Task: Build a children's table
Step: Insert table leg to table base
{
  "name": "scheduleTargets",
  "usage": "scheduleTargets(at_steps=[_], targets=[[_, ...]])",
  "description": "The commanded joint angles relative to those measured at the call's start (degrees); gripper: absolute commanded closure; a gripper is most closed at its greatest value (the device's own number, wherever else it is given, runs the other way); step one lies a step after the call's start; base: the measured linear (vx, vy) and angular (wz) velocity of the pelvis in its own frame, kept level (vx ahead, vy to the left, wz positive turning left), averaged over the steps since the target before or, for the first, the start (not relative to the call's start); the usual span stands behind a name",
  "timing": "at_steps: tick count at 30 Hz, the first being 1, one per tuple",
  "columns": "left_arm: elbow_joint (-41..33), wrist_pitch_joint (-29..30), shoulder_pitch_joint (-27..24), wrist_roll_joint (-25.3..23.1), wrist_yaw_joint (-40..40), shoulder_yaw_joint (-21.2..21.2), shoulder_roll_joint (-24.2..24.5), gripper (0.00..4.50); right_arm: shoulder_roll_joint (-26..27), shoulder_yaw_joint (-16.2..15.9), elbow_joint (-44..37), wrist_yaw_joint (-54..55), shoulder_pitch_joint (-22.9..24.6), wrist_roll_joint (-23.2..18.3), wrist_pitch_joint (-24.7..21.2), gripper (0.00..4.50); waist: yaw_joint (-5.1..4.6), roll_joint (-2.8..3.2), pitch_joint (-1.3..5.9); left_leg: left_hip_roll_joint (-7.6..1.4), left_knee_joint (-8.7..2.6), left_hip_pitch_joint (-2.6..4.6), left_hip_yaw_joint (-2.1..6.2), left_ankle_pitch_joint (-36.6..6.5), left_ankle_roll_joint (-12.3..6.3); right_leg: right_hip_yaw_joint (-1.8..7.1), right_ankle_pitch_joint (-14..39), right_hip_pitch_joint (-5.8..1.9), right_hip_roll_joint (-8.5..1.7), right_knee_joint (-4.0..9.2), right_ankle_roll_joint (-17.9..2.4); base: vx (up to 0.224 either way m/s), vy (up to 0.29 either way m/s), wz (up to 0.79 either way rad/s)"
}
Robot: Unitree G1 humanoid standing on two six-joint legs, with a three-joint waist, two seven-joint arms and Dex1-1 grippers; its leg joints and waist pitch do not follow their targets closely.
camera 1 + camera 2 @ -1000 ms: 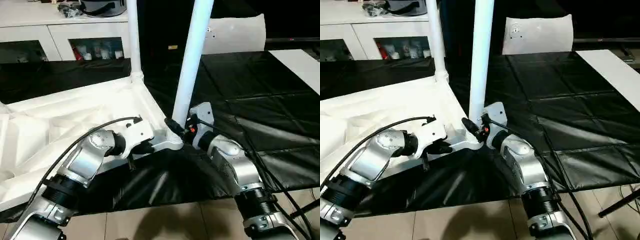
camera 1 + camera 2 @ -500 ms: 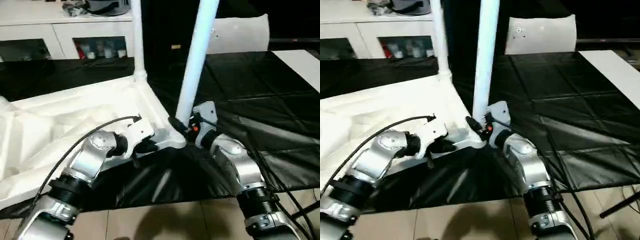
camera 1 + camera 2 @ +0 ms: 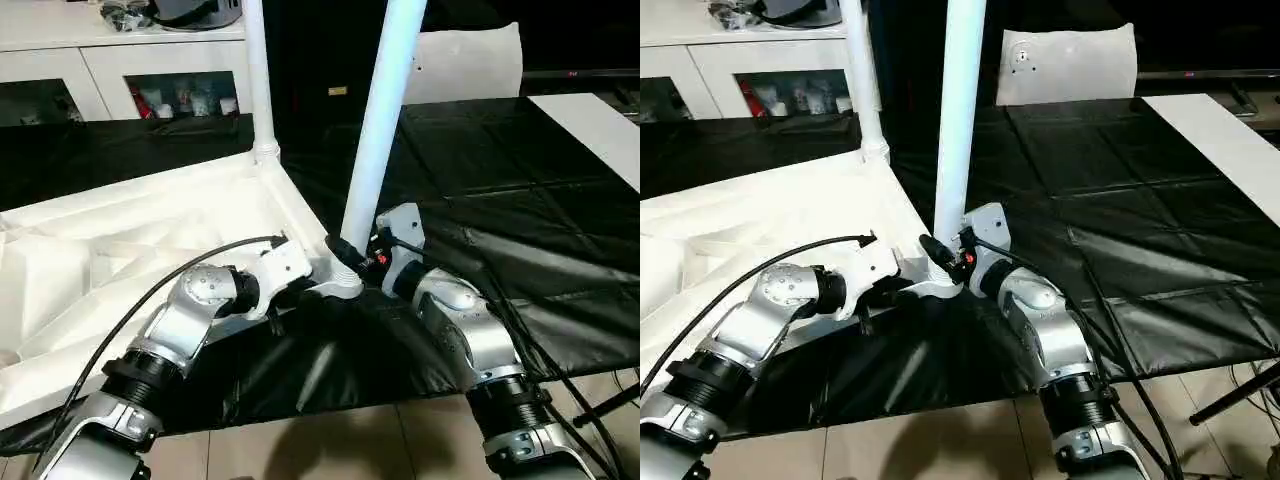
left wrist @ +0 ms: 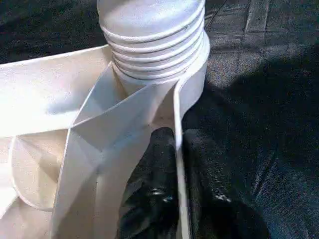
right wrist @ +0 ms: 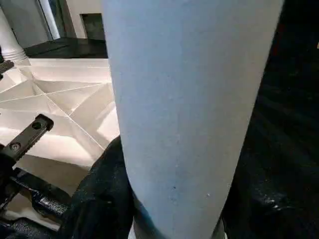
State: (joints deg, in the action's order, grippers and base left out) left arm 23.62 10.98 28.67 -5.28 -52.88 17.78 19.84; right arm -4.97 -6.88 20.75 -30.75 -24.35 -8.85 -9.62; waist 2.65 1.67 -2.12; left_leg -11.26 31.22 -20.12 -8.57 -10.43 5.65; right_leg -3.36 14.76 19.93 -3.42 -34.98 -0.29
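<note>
Right wrist view: unmarked white leg [image 5: 184, 114], no legible writing.

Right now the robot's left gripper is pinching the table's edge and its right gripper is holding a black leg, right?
Almost. The leg is white, not black, as the left eye view shows. The right gripper grips its base; the left gripper pinches the tabletop edge.

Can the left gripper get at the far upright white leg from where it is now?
Probably not right away: the left gripper is pinching the rim of the white ribbed tabletop by the near white tubular leg; the far upright white leg stands at the next corner.
</note>
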Motion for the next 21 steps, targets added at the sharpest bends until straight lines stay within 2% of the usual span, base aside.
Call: scheduleTargets(at_steps=[1,7,12,20,21], targets=[[0.01,1.38,-1.56,0.17,-1.46,0.23,1.27,4.29,-0.32,-0.81,5.23,0.14,2.55,0.97,-4.48,2.61,0.01,0.31,1.72,-2.1,-3.87,-0.23,0.17,-12.83,-0.55,3.16,6.41,-1.02,-4.48,4.98,-10.6,0.0,0.0,0.0],[-1.56,2.22,-2.87,-0.37,-2.79,1.07,3.18,4.39,-0.44,-0.9,5.4,-0.01,2.45,1.07,-4.39,2.61,-0.43,0.31,1.89,-1.98,-3.53,-0.27,0.04,-10.49,-1.15,3.06,1.77,-1.33,-4.36,4.55,-11.57,0.0,0.0,0.0],[-1.92,2.66,-3.32,-1.52,-3.1,2.24,4.42,4.39,-0.57,-1.0,5.5,-0.16,2.39,1.08,-4.38,2.61,-0.5,0.4,1.83,-2.09,-3.58,-0.09,0.0,-11.23,-0.91,3.08,2.87,-1.26,-4.33,4.61,-11.66,0.0,0.0,0.0],[-3.06,3.05,-4.04,-1.46,-3.2,3.11,5.06,4.39,-0.59,-0.96,5.64,-0.74,2.25,0.74,-4.11,2.61,-0.59,0.36,2.02,-2.03,-3.28,-0.12,-0.1,-9.3,-1.09,3.05,-0.77,-1.54,-4.24,4.2,-12.18,0.0,0.0,0.0],[-3.04,3.07,-4.05,-1.29,-3.22,3.07,5.03,4.46,-0.58,-0.92,5.6,-0.8,2.26,0.64,-4.09,2.26,-0.6,0.31,1.99,-2.0,-3.25,-0.14,-0.12,-9.04,-1.16,3.03,-1.21,-1.55,-4.21,4.2,-12.21,0.0,0.0,0.0]])
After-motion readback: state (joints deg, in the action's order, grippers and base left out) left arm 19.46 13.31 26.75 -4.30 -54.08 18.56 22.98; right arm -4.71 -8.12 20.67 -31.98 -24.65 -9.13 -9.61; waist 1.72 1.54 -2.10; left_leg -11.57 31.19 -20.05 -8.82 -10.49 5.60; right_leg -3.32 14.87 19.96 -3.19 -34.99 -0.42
